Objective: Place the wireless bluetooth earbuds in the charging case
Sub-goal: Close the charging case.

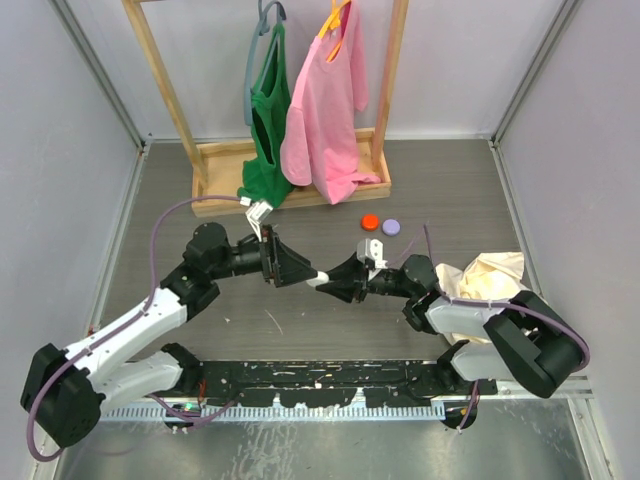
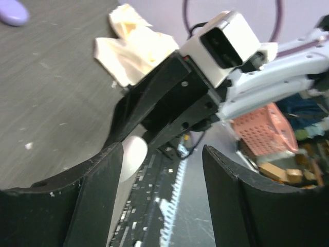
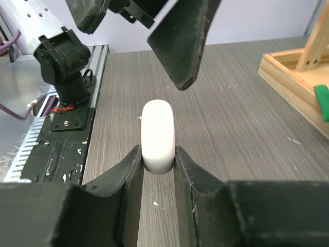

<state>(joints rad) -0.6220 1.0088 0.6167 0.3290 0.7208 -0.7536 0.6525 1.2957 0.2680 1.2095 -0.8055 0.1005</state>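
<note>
Right gripper [image 3: 157,154] clamped on white charging case [image 3: 158,135], held mid-table between both arms. Left gripper [image 2: 164,198] stood spread and empty, jaws just beside case. Case looked closed, though no seam showed. Earbuds not found in any view; purple disc [image 1: 391,227] and red disc [image 1: 370,221] were too big. Nothing inserted yet: opening and both insertions left.

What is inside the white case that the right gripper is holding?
Nothing inside can be seen. The white case shows only its smooth rounded shell, pinched by the right gripper. No open lid or gap shows in any view, so its contents are covered.
</note>
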